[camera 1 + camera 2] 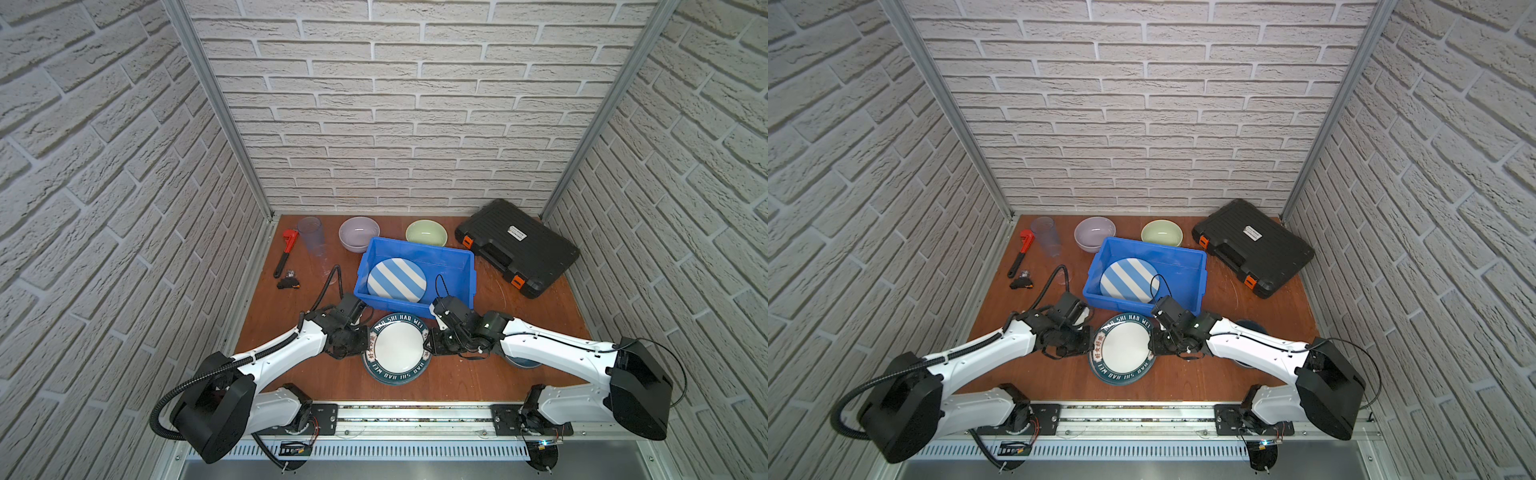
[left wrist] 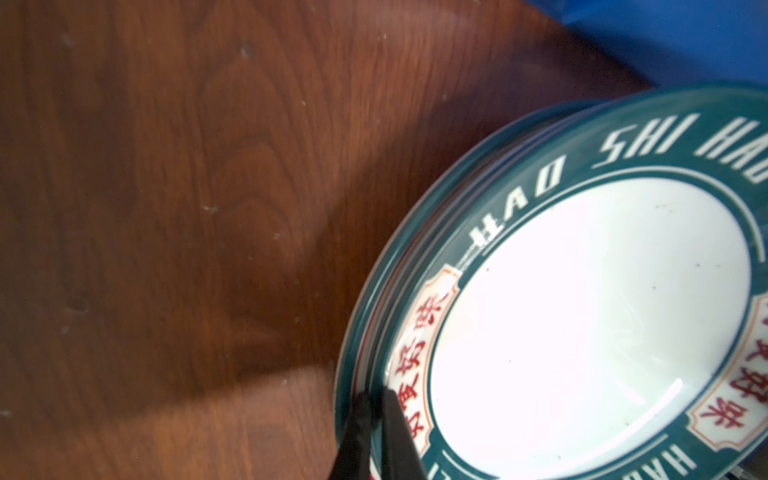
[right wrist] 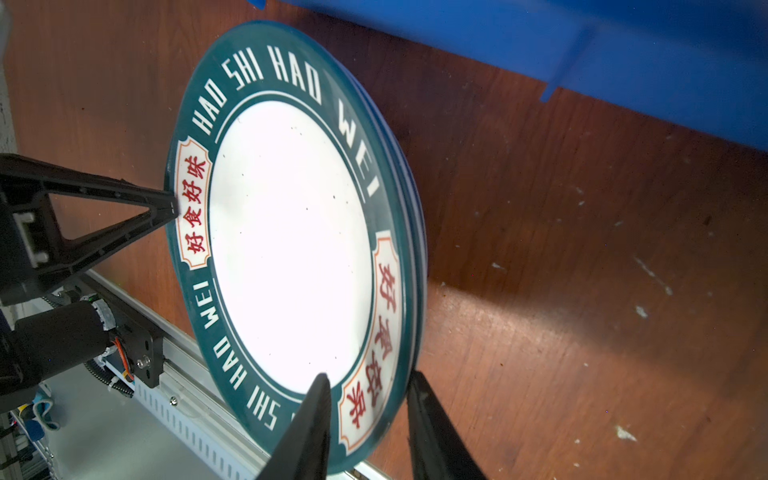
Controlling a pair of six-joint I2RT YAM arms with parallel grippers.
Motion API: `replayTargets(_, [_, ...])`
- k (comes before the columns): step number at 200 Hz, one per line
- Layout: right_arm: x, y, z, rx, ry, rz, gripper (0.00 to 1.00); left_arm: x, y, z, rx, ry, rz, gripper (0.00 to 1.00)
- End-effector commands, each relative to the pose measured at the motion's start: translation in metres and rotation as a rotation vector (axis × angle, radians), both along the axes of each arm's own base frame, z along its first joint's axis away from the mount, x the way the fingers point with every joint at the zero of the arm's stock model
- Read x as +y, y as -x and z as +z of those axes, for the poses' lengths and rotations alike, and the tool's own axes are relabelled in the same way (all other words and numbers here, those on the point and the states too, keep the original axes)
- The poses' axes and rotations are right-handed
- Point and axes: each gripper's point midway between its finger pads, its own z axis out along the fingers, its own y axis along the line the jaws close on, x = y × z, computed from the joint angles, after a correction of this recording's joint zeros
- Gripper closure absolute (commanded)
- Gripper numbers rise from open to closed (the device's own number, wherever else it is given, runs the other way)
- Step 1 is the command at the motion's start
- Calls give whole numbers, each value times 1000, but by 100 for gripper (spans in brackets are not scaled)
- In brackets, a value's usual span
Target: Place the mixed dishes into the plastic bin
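Teal lettered plate [image 1: 397, 347] lies at the middle of the worktop's [image 1: 465, 378] front edge, just short of the plastic bin's [image 1: 455, 270] near wall. Left gripper [image 2: 375, 397] is pinched shut on its rim. Right gripper [image 3: 370, 374] straddles the opposite rim (biting or not, cannot tell). Risks: an uneven clamp lets the glazed rim slip, or the plate clips the bin wall on the lift. A second rim shows beneath, so perhaps a stacked plate drags along. Surface is scuffed wood veneer and looks slick. White brick-pattern walls [image 1: 415, 124] close in three sides.
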Motion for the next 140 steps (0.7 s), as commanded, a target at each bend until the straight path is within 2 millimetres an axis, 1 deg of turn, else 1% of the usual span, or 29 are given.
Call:
replayTargets(1, [9, -3, 4, -9, -54, -3, 67, 34, 32, -26, 130, -158, 7, 91])
replayTargets(40, [9, -2, 6, -9, -66, -6, 68, 34, 33, -27, 133, -159, 6, 92])
replayTargets(73, [1, -4, 15, -32, -34, -8, 68, 34, 32, -27, 132, -160, 5, 92])
replayTargets(89, [0, -4, 15, -33, -21, -4, 68, 34, 33, -27, 132, -160, 6, 91])
replayTargets(140, [7, -5, 13, -24, -56, -2, 68, 34, 33, -26, 129, -159, 7, 92])
